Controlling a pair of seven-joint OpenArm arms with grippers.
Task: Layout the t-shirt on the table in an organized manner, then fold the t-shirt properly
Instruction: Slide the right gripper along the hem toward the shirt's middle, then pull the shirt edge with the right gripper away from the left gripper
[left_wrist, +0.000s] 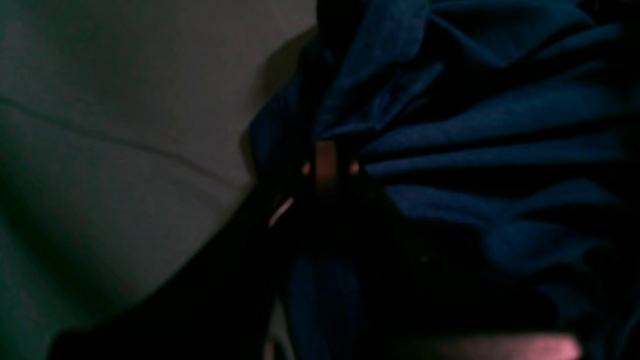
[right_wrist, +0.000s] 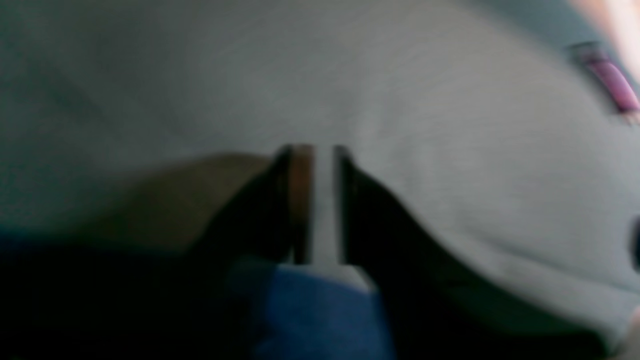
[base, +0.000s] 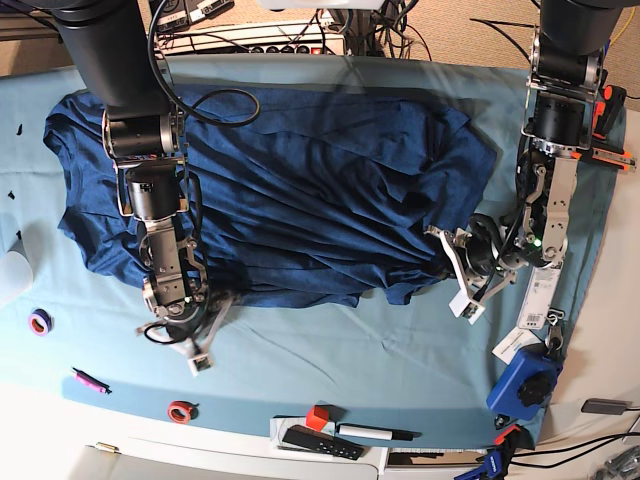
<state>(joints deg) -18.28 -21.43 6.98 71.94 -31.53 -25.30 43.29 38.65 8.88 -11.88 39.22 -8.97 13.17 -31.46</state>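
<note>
The right gripper (base: 200, 335) sits just off the near hem of the t-shirt (base: 290, 190), jaws slightly parted over bare teal cloth and holding nothing, probably about to take the hem. Farther along that hem, the left gripper (base: 445, 262) is clamped on bunched fabric, pinning the corner. The shirt lies rumpled across the table (base: 330, 350). Both forearms reach down from the far side.

Dim, blurred wrist views; bright overhead.
</note>
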